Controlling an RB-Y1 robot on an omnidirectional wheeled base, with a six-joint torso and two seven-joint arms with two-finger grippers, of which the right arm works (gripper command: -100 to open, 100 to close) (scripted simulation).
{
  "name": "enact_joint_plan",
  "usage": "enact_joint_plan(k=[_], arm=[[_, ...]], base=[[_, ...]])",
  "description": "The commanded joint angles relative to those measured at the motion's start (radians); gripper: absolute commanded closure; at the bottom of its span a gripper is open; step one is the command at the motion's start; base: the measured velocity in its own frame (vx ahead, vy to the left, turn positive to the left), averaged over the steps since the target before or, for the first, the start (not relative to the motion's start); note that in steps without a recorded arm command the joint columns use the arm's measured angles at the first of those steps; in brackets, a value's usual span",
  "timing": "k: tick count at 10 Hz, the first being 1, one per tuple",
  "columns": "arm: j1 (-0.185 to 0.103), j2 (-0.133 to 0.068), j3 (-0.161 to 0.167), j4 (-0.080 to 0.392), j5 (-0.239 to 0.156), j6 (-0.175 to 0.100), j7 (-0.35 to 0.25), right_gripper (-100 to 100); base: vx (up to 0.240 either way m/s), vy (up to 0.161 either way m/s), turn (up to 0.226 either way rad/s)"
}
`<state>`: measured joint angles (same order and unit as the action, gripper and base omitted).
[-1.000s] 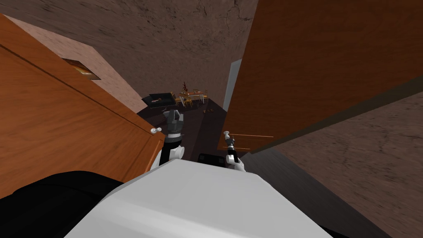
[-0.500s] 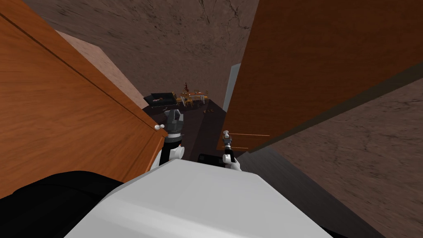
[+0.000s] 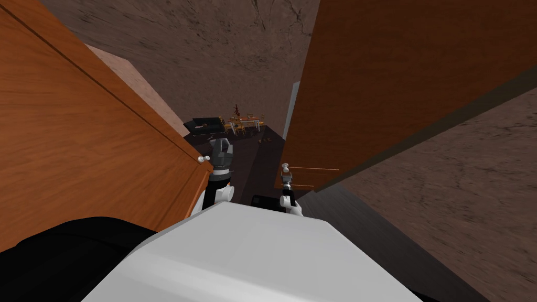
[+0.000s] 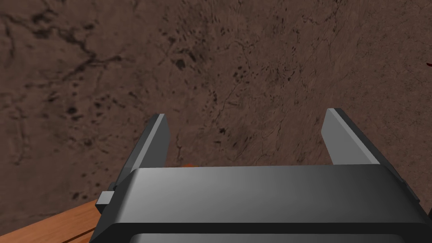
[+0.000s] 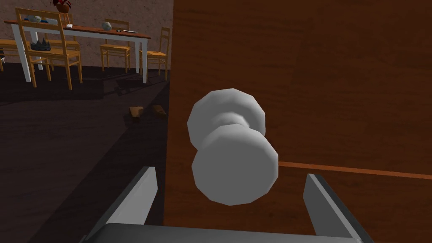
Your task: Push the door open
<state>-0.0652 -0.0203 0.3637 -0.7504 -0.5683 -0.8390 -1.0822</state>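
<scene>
A brown wooden door (image 3: pixel 398 78) stands ajar on my right, with its free edge toward the gap ahead. In the right wrist view, its white round knob (image 5: pixel 231 147) sits close to that edge of the door (image 5: pixel 303 84). My right gripper (image 5: pixel 231 172) is open, one finger on each side of the knob and clear of it. The head view shows that gripper (image 3: pixel 285 175) low at the door's edge. My left gripper (image 3: pixel 221 142) is held up in the gap, open and empty (image 4: pixel 247 116), beside a second wooden panel.
A lighter wooden door (image 3: pixel 78 141) with a small white knob (image 3: pixel 205 158) closes in on my left. Through the gap lies dark floor, a dining table with chairs (image 5: pixel 76 33), a dark low cabinet (image 3: pixel 204 125) and small brown items on the floor (image 5: pixel 145 110).
My view has shifted only slightly. The left panel looms larger and the wall picture has slid out of sight. The right gripper and the door's edge sit slightly further left.
</scene>
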Motion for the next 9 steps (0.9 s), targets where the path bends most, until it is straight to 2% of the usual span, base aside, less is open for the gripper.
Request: enact_joint_plan(k=[1, 3, 4, 5, 6, 7, 8, 9], arm=[[-0.003, 0.020, 0.010, 0.011, -0.013, -0.011, -0.032, -100], [0.002, 0.040, 0.020, 0.001, -0.029, -0.013, -0.062, -100], [0.000, 0.032, 0.017, 0.005, -0.024, -0.011, -0.051, -100], [-0.003, -0.001, 0.016, 0.007, -0.026, -0.013, -0.058, -100], [-0.004, -0.011, 0.015, 0.008, -0.026, -0.014, -0.059, -100], [-0.007, -0.005, 0.012, 0.009, -0.028, -0.014, -0.061, -100], [-0.009, 0.021, 0.011, 0.010, -0.029, -0.014, -0.063, -100], [-0.011, 0.012, 0.012, 0.019, -0.028, -0.019, -0.063, -100]], base=[[-0.078, -0.035, 0.008], [-0.068, -0.031, 0.007], [-0.031, -0.014, 0.004], [0.054, -0.010, 0.011], [0.137, -0.016, 0.019], [0.216, -0.037, 0.018], [0.219, -0.039, 0.028], [0.092, -0.015, 0.011]])
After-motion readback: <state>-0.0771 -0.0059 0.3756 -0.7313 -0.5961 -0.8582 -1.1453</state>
